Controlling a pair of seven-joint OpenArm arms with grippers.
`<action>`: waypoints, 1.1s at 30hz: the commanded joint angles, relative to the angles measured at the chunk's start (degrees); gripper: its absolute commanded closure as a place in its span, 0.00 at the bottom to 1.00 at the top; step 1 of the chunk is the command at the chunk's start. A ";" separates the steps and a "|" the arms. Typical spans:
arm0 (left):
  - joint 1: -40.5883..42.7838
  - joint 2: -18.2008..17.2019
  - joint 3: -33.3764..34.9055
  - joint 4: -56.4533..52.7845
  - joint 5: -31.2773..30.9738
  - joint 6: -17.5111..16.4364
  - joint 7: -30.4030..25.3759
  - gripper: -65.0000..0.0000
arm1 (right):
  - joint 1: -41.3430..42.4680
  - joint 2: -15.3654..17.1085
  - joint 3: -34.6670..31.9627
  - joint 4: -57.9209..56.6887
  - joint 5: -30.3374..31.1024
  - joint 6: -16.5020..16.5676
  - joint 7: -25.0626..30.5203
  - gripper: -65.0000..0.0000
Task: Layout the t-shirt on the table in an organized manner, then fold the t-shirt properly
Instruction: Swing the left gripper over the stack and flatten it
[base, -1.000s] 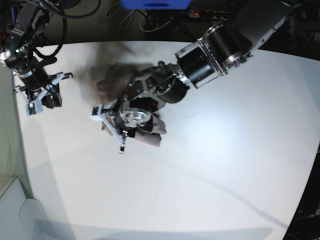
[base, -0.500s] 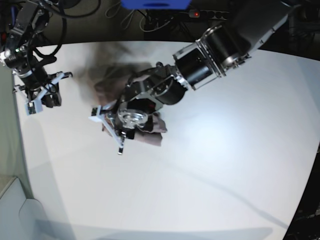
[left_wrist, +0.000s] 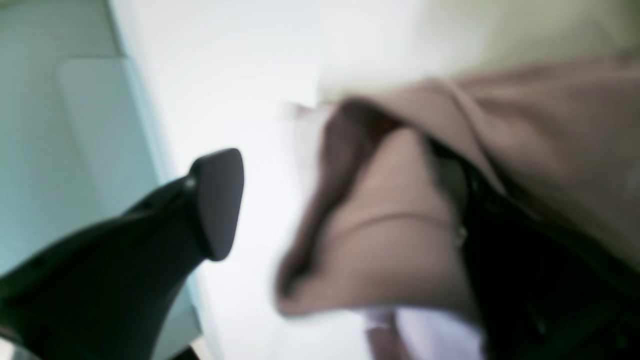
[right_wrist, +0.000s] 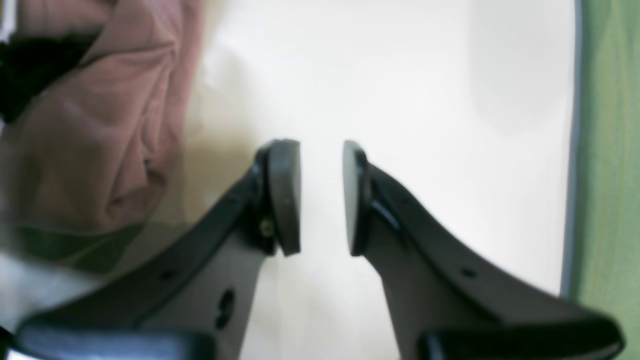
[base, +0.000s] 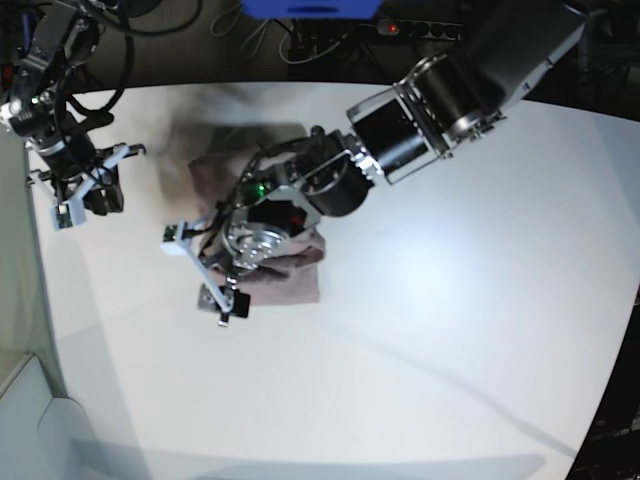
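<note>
The mauve-pink t-shirt (base: 296, 281) lies bunched on the white table (base: 430, 340), left of the middle. My left gripper (base: 197, 275) hovers over its near-left edge with jaws wide open. In the left wrist view one dark finger (left_wrist: 216, 197) stands free over the table. A fold of the t-shirt (left_wrist: 390, 235) drapes against the other finger, which is mostly hidden. My right gripper (base: 86, 197) hangs near the table's left edge, apart from the shirt. Its pads (right_wrist: 285, 195) stand slightly apart with nothing between them, and the t-shirt (right_wrist: 90, 140) lies to their right.
The table's curved left edge (base: 40, 270) runs close to my right gripper, with a pale grey surface (base: 30, 420) below it. Cables and a power strip (base: 410, 28) lie behind the far edge. Bare tabletop stretches to the right and toward the front.
My left gripper has opened wide and swung a little to the left and forward. The shirt's near part now lies flatter on the table. The right arm has not moved.
</note>
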 joint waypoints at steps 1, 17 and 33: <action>-2.31 0.06 -0.67 1.69 0.70 0.84 0.06 0.26 | 0.25 0.55 0.22 1.12 1.01 0.17 1.41 0.80; -5.48 -1.17 -3.13 1.60 0.70 0.84 -0.56 0.26 | 0.25 0.55 -0.04 1.03 0.93 0.17 1.41 0.80; -6.88 -3.10 -2.78 1.43 0.70 0.84 -0.30 0.26 | -0.63 0.55 -0.04 1.03 1.01 0.17 1.41 0.80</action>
